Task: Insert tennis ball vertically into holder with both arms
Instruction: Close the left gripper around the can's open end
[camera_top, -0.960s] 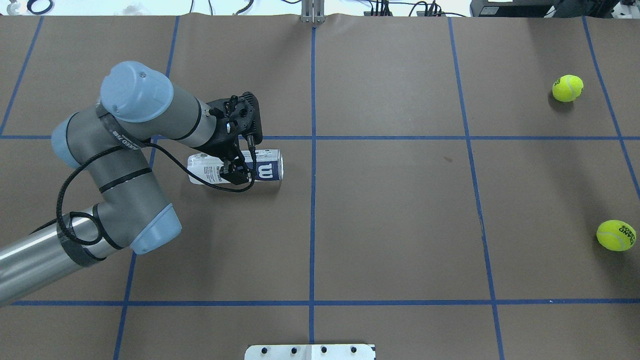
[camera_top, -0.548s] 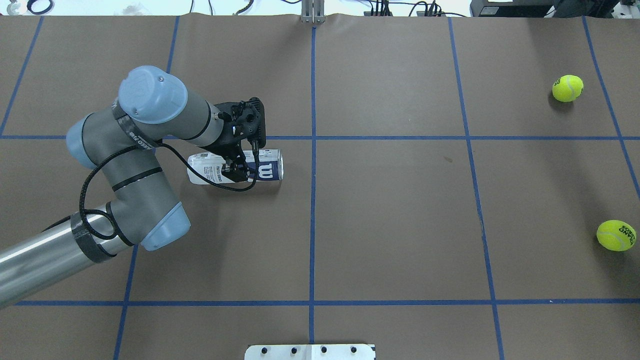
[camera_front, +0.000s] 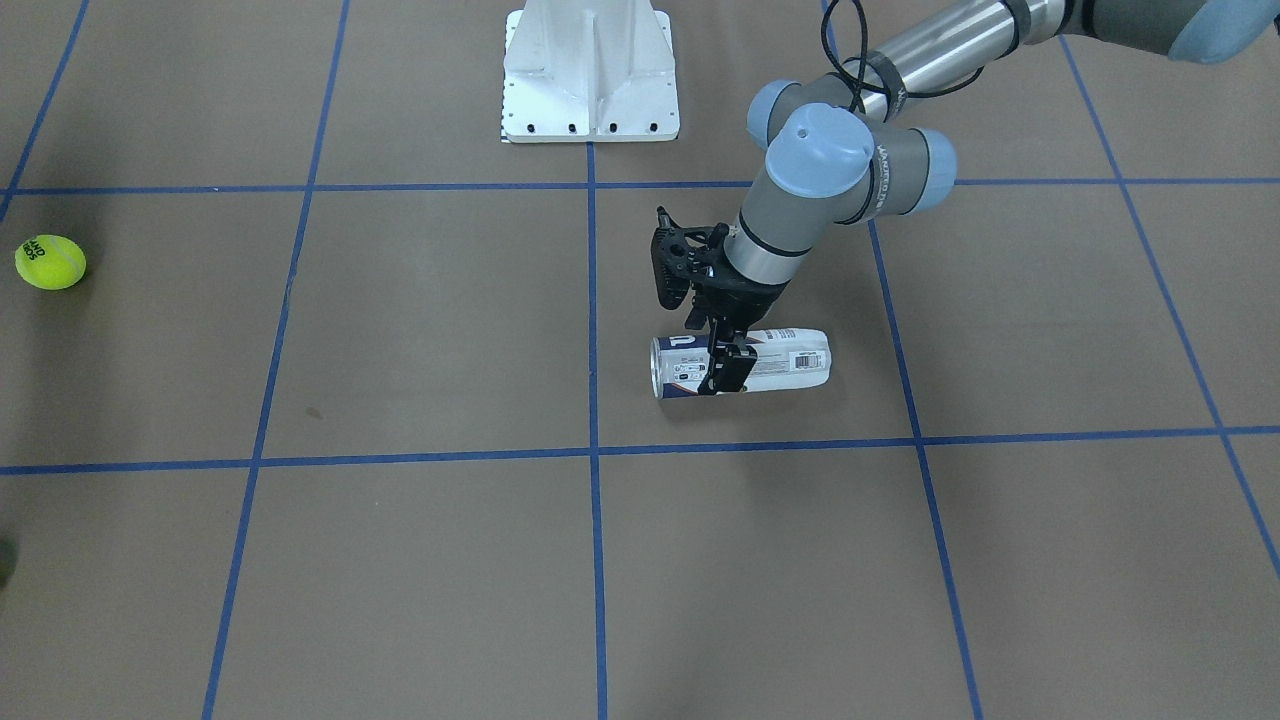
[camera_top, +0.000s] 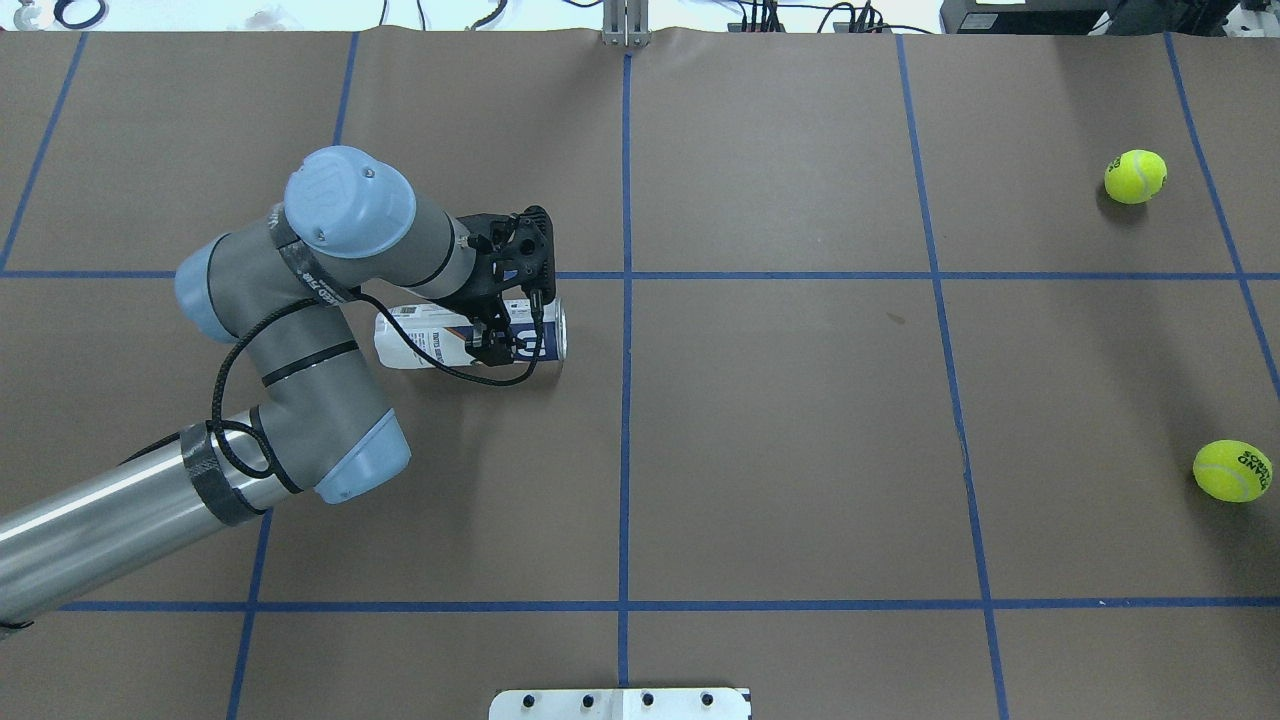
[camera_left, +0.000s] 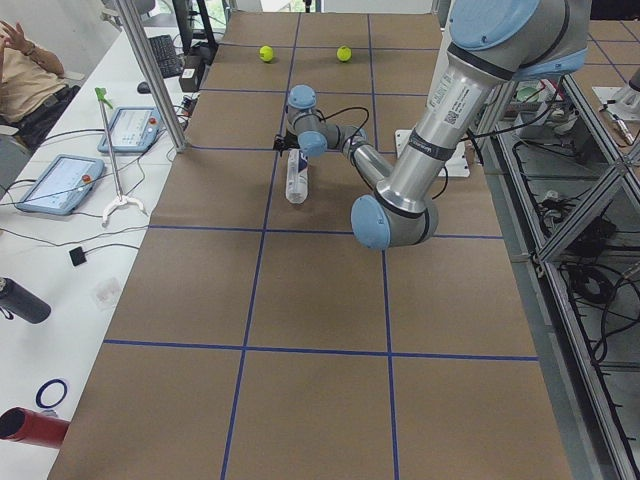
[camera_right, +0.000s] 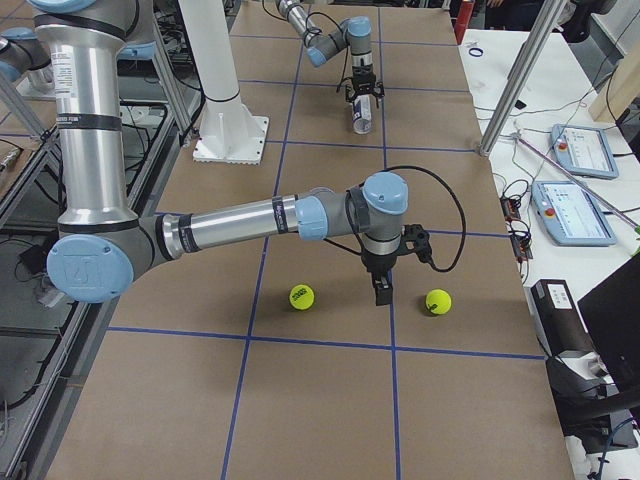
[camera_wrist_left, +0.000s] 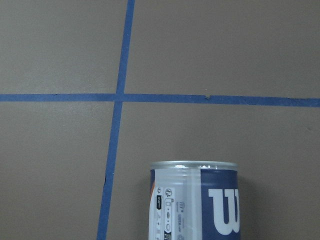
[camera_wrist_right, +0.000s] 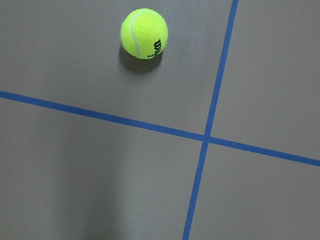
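Early: left gripper (camera_top: 497, 348) fingers apart astride holder (camera_top: 420, 335), lying flat. Well apart from holder, right gripper (camera_right: 383, 290), finger state: cannot tell. Ungrasped tennis ball (camera_wrist_right: 144, 33); upending, insertion left.

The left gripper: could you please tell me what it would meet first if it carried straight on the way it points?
The left gripper points down at the can lying on its side, so it would probably meet the can's wall first, nearer the rim end. Whether it touches yet is unclear.
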